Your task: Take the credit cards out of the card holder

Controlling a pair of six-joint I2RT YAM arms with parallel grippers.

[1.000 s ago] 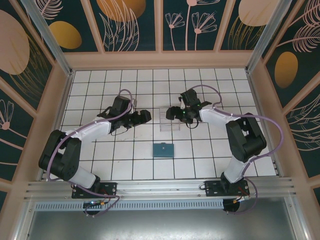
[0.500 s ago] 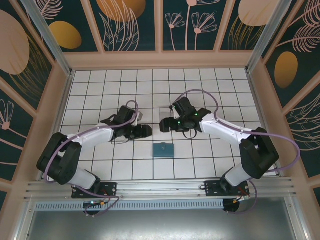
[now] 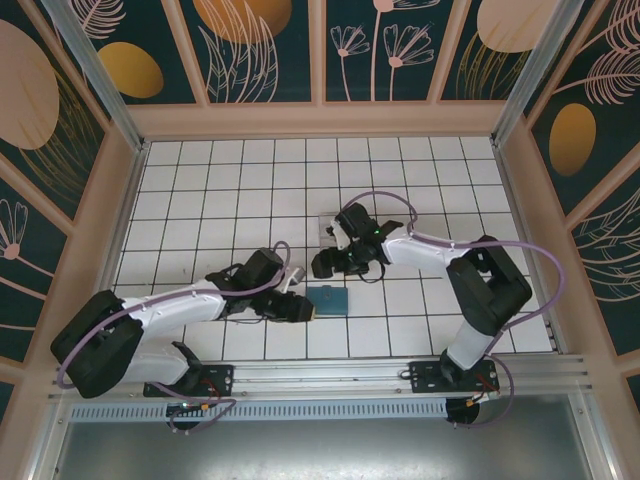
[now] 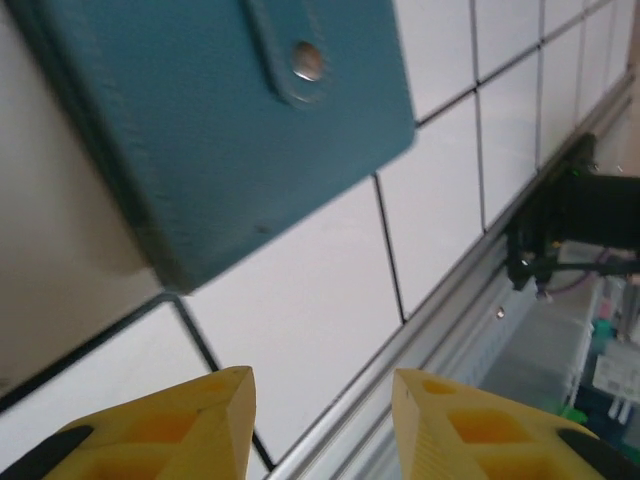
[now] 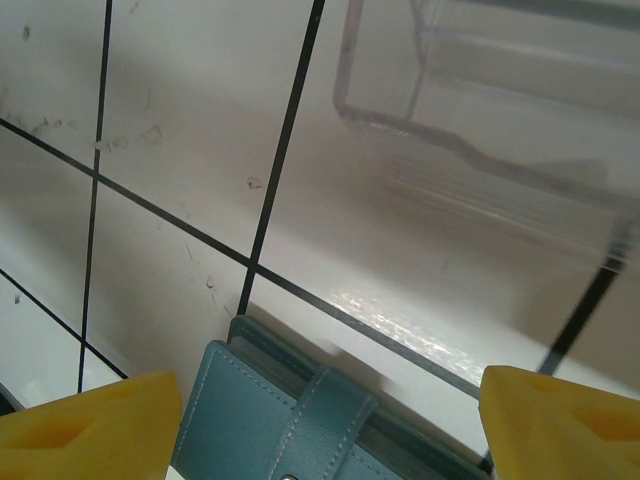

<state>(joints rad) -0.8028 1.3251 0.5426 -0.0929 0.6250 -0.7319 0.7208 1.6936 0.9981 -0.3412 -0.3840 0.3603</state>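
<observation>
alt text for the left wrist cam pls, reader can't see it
A closed teal card holder, strap fastened by a metal snap, lies flat on the white tiled table in the upper left. The left hand shows two yellow fingers spread apart at the bottom edge, short of the holder, nothing between them. A metal rail borders the table at right.

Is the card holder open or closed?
Closed: the card holder lies folded flat, with its strap snapped down across it.

Clear plastic tray (image 3: 328, 226) on white tiled table (image 3: 230, 180), metal rail (image 3: 320, 375) along near edge
</observation>
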